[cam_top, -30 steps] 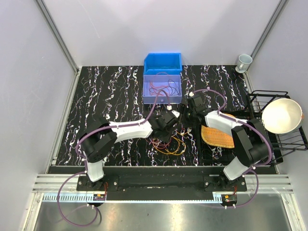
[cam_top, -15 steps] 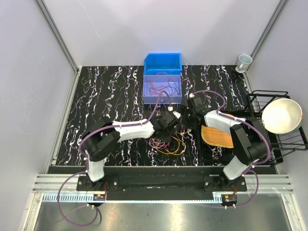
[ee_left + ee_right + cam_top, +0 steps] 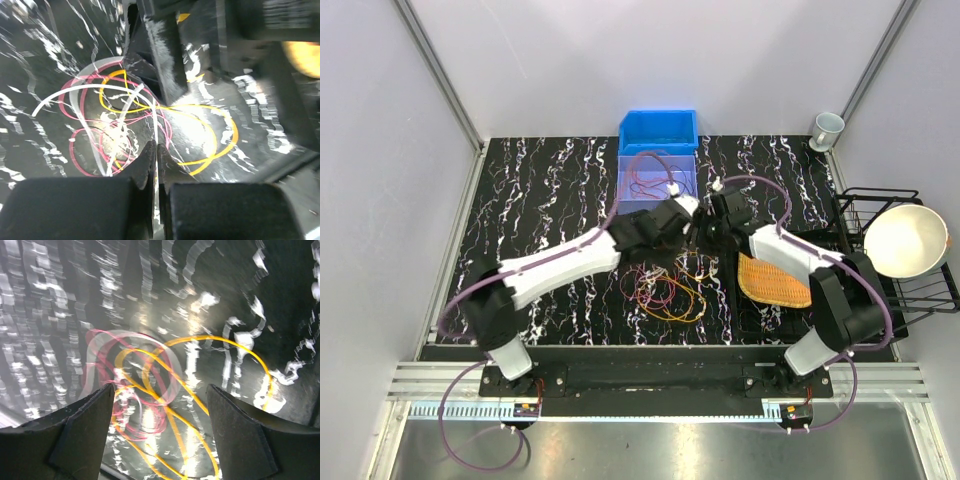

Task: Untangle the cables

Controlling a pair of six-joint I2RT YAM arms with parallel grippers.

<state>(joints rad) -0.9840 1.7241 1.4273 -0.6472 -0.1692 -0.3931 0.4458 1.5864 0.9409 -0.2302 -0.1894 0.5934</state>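
Black, white-veined tabletop, seen from above: a tangle of thin cables in red, yellow and orange lies toward the near edge, between the two arms. Left gripper, jaws pressed together, pinches a pale strand running up from the coils. Right gripper hangs over the same tangle, jaws wide apart, holding nothing. Woven orange mat lies just to the right.

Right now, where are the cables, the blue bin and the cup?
cables (image 3: 665, 296), top view, middle of the tangle
blue bin (image 3: 658, 130), top view, its bare inside
cup (image 3: 827, 129), top view, its open top
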